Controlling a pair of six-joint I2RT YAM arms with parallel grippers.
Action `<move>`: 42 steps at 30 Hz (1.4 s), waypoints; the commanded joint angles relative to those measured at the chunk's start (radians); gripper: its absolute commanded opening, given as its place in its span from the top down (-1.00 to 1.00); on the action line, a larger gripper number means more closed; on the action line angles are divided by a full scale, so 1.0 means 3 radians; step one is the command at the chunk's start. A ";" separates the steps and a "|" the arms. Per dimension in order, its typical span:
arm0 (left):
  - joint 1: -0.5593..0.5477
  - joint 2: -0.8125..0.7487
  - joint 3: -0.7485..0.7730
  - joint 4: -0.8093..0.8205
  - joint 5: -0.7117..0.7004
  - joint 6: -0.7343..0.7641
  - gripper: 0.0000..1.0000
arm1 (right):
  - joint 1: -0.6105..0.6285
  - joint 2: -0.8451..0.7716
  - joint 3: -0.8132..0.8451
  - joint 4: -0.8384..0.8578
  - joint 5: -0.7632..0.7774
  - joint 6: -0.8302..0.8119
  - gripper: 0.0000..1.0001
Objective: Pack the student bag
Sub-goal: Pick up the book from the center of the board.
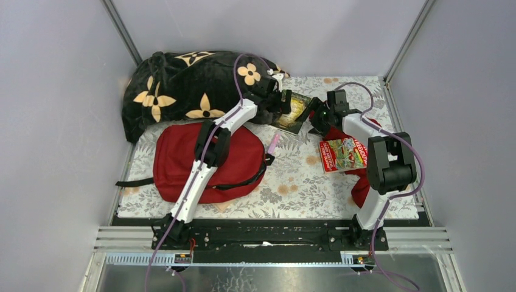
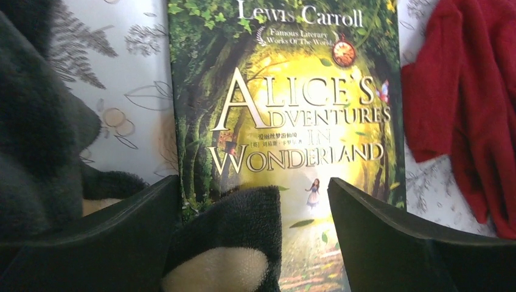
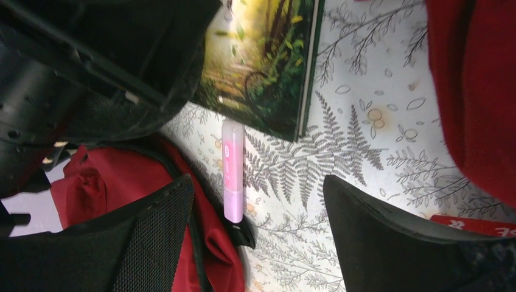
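Dark-red student bag (image 1: pixel 173 155), flat (black straps), left gripper (image 2: pixel 252 194) agape, right gripper (image 3: pixel 258 194) agape

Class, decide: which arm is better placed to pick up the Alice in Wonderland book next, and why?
Left. The left pincer, open, hovers centred over the Alice book; the right pincer hangs by the book's right edge.

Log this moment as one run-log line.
left gripper: open, over Alice's Adventures in Wonderland book | right gripper: open, pink tube ahead | student bag: book not yet inside
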 commanded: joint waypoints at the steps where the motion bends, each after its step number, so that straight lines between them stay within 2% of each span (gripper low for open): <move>1: -0.0105 -0.0084 -0.0217 -0.0392 0.0433 -0.0028 -0.96 | -0.0064 0.0085 0.0297 -0.0105 0.0271 -0.0148 -0.72; 6: -0.0166 -0.0210 -0.0342 -0.0235 0.0641 -0.0144 -0.97 | -0.0109 0.0352 0.0581 -0.0274 0.0422 -0.0319 -0.68; 13: -0.0166 -0.0204 -0.0355 -0.0233 0.0617 -0.0178 -0.96 | -0.0121 0.0742 0.0871 -0.0334 0.0481 -0.0458 -0.48; 19: -0.0102 -0.0178 -0.0407 -0.0229 0.0623 -0.0253 -0.97 | -0.0125 0.0968 0.1057 -0.0469 0.0655 -0.0570 -0.46; 27: -0.0059 -0.0184 -0.0467 -0.0226 0.0645 -0.0291 -0.97 | -0.0121 0.0975 0.0963 -0.0455 0.0772 -0.0634 -0.47; 36: -0.0059 -0.0168 -0.0485 -0.0216 0.0690 -0.0335 -0.97 | -0.0124 0.1009 0.0985 -0.0392 0.0540 -0.0658 -0.47; 42: -0.0059 -0.0161 -0.0510 -0.0210 0.0688 -0.0343 -0.97 | -0.0126 0.0617 0.0608 0.0205 0.0249 -0.0528 -0.36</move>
